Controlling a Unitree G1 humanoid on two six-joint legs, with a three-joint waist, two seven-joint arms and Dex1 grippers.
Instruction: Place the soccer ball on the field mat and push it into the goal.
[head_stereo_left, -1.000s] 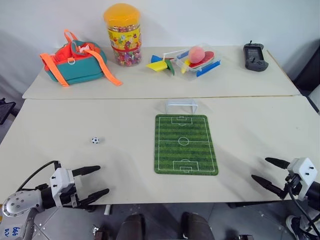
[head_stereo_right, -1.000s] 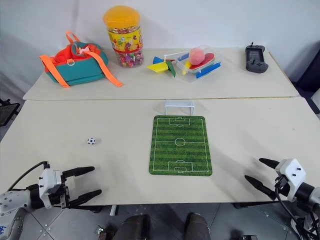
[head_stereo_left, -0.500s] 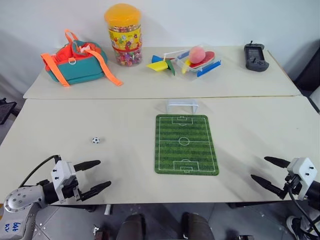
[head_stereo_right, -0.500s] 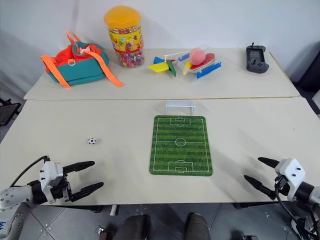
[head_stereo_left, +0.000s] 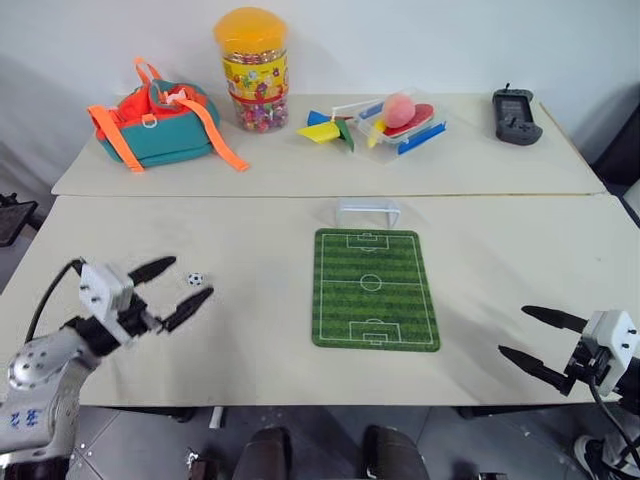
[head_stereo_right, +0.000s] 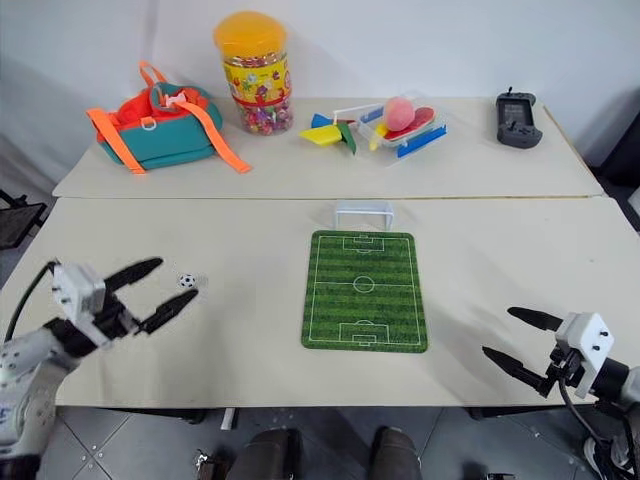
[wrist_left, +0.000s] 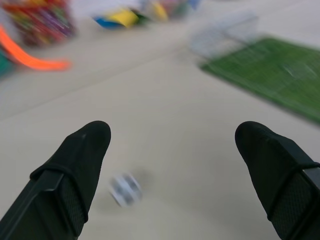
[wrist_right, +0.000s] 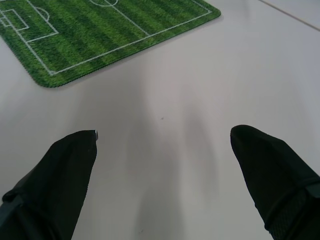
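no words or numbers clear enough to read, bright print on the candy jar (head_stereo_left: 251, 78) too small to tell

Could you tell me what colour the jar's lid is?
Orange; the jar's lid shows best in the left eye view.
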